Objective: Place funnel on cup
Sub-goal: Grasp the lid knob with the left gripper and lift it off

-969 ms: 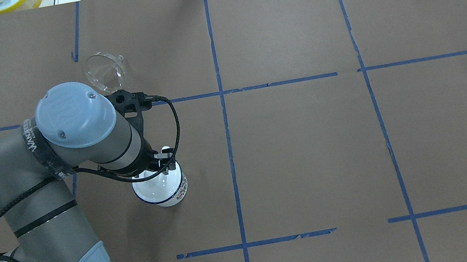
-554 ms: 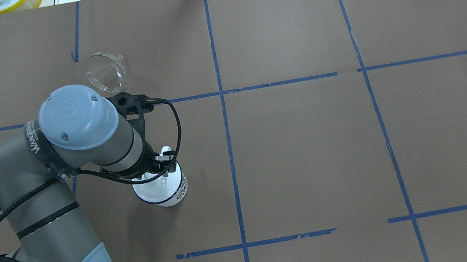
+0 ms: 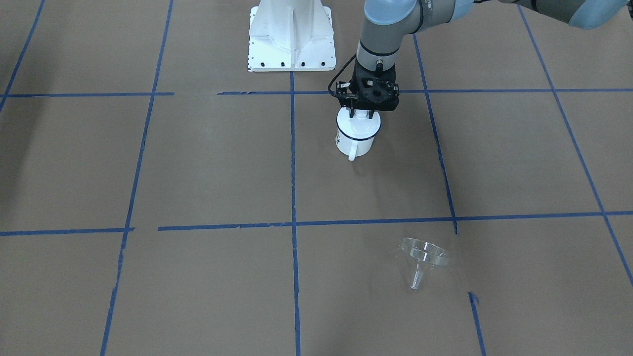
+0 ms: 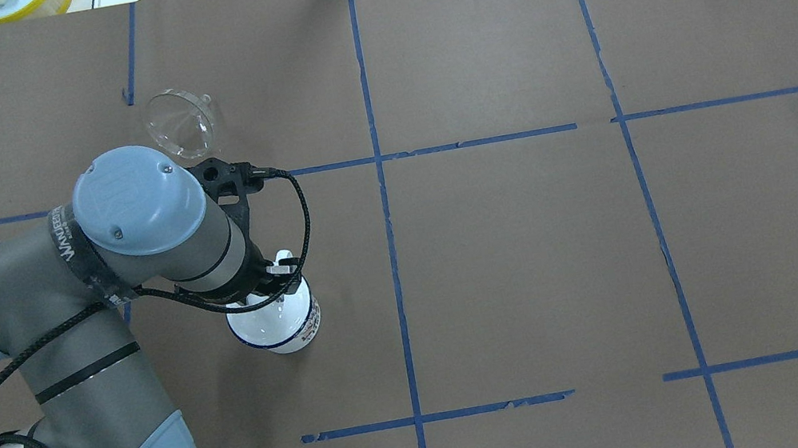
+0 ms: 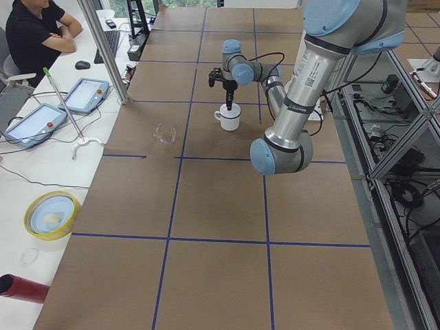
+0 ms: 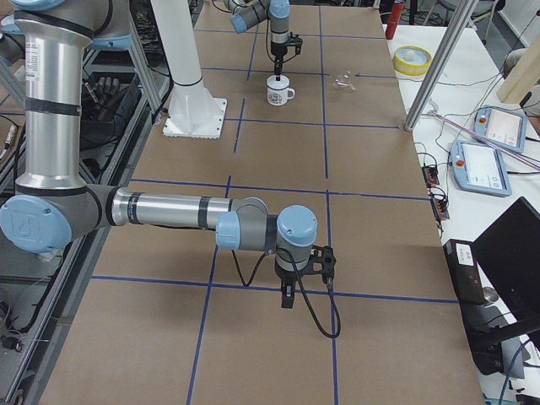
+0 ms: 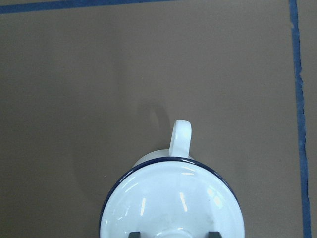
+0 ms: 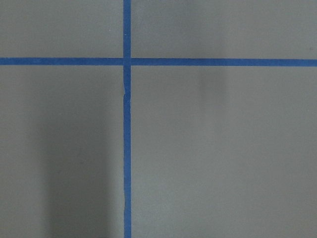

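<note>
The white enamel cup [image 3: 357,142] with a dark blue rim stands upright, its handle [image 7: 181,135] pointing away from the robot. A white domed lid [image 7: 168,198] with a knob sits on it. My left gripper [image 3: 362,113] points straight down over the cup. Its fingers stand either side of the knob with a small gap on each side, so it looks open. The clear funnel [image 3: 424,254] lies on its side on the table beyond the cup, also in the overhead view [image 4: 182,122]. My right gripper [image 6: 288,297] hangs low over bare table far from both; I cannot tell whether it is open.
Brown paper with blue tape lines covers the table [image 4: 530,234]. The white robot base plate [image 3: 292,34] is at the robot's edge. A yellow bowl [image 4: 14,4] sits off the far left corner. An operator [image 5: 38,31] and tablets [image 5: 86,95] are beside the table.
My left arm's elbow and wrist have shifted slightly to the right in the overhead view. The gripper stays over the cup. The funnel and cup have not moved.
</note>
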`<action>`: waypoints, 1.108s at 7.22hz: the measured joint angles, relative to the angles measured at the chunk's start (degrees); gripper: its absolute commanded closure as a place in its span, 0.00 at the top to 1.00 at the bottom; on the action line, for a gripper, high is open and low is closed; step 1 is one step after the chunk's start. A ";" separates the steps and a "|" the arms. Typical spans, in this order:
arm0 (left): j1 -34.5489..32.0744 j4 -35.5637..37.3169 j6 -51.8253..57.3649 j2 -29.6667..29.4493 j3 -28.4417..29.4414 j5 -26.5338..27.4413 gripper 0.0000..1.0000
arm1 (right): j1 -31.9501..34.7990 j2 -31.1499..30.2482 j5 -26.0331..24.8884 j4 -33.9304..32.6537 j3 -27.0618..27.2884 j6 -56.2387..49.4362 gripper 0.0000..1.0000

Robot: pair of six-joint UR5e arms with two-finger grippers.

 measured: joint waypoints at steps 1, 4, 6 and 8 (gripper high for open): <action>-0.01 -0.01 0.00 0.05 -0.34 -0.02 0.06 | 0.00 0.00 0.00 0.00 0.00 0.00 1.00; -1.14 1.47 0.03 0.15 -4.12 -0.09 0.00 | 0.00 0.00 0.00 0.00 0.00 0.00 1.00; -4.18 5.01 1.22 0.65 -8.12 -0.15 0.00 | 0.00 0.00 0.00 0.00 0.00 0.00 1.00; -5.63 -0.76 3.75 6.71 -8.49 0.04 0.00 | 0.00 0.00 0.00 0.00 -0.01 0.00 1.00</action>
